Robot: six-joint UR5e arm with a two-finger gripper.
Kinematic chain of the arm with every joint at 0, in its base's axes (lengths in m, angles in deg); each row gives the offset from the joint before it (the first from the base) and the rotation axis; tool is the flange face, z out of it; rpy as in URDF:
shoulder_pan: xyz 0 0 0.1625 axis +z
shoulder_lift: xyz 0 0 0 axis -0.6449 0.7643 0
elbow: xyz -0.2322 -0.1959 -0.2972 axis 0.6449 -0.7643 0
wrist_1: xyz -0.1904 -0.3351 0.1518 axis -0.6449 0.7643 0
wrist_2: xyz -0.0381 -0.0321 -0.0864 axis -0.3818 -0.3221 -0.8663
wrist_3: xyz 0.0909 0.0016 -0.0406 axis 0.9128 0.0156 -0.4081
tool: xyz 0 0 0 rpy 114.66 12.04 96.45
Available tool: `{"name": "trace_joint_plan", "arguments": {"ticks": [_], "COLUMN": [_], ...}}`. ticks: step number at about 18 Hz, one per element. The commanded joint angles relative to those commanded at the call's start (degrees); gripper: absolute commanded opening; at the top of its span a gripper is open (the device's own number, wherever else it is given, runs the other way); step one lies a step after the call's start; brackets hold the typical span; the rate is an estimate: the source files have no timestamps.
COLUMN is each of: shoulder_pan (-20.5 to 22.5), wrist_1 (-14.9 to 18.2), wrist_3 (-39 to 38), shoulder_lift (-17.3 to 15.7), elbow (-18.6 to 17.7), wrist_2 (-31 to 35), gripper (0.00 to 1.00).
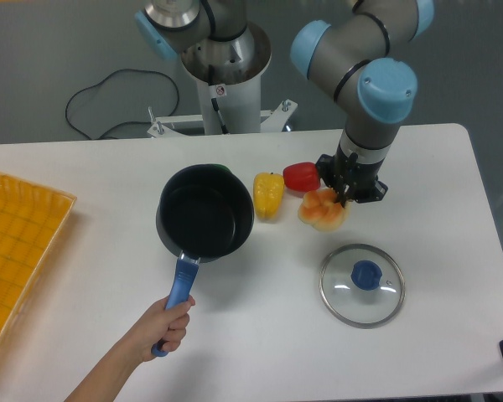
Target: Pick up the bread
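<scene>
I saw the bread (pixel 322 209) hemmed in on its left: the red pepper (pixel 301 176) just beside it, the yellow pepper (pixel 268 195) near, the black pot (pixel 205 211) beyond with a hand (pixel 169 322) on its handle. The glass lid (pixel 362 284) lay in front, apart. To the right, open table (pixel 436 193) gave me room to pass.

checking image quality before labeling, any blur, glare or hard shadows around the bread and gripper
Fixed camera view: lighting is even and soft, shadows faint under the pot; the bread looks slightly smeared, its edges soft beside the gripper; the glass lid shows mild reflection, no harsh glare.
</scene>
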Motion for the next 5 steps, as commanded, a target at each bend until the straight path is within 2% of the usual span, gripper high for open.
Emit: {"name": "trace_joint_plan", "arguments": {"ticks": [2,5], "shoulder_pan": [-0.09,0.26], "wrist_1": [1.33,1.51], "wrist_3": [0.18,1.05], "shoulder_lift": [0.09,0.26], "elbow": [1.33,1.68], "wrist_2": [1.67,1.94], "gripper": [0.00,0.00]}}
